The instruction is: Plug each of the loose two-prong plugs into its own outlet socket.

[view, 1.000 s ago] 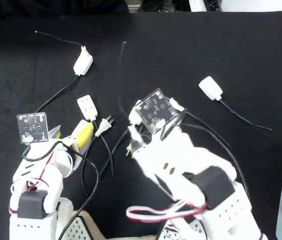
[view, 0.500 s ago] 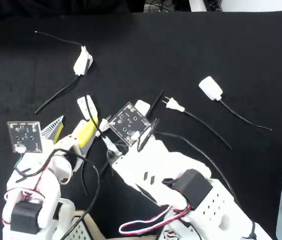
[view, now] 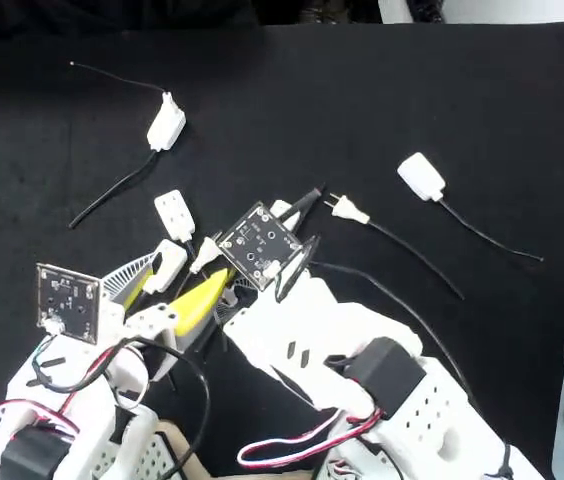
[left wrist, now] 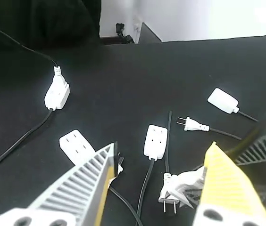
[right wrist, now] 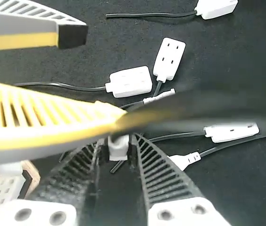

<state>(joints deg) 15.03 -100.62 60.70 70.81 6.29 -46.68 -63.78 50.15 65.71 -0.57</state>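
Plainly, the two arms were crowded together at the near-left part of the black counter (view: 482, 90). The right gripper (right wrist: 118, 140) had its black fingers narrow on a white plug (right wrist: 119, 148), gripping it at the body. The left gripper (left wrist: 162, 147) stood with its fingers wide apart, holding nothing. Its yellow finger (view: 205, 300) lay straight across the right gripper's line toward the nearest socket block (right wrist: 128, 81). A second socket (right wrist: 170, 55) lay just on the far side of that one, and another loose plug (view: 347, 208) sat farther right, well apart. The main risk, as I judged it, was a clash. A push toward the socket block would likely drive the held plug into the yellow finger, which could twist it in the grip or knock it out. The socket block also lay free on the counter. Without the left fingers bracing it, a push would probably slide it away instead of seating the prongs, and its cord (right wrist: 62, 85) could snag
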